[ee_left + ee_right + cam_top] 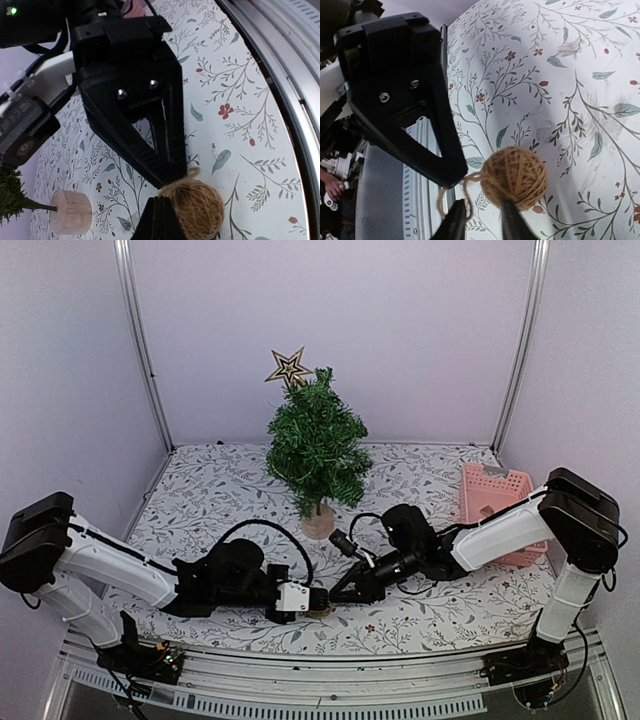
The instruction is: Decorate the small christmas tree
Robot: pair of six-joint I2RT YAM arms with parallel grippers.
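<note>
Dark-green small christmas tree (318,445) is standing upright toward the table's (440,625) back middle, trunk vertical, tip pointing up. Left gripper (453,177) is pinching shut on the twine ball's (515,175) loop; right gripper (482,224) is gaping slightly beside the ball.

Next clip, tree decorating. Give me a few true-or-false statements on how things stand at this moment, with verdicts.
1. A star sits on top of the tree. True.
2. The twine ball hangs on a branch. False: it is down by the near edge of the table, away from the tree.
3. The left gripper is shut. True.
4. The pink basket stands on the left of the tree. False: it is on the right side of the table.
5. The right gripper has its fingers pressed together. False: they stand apart.
</note>
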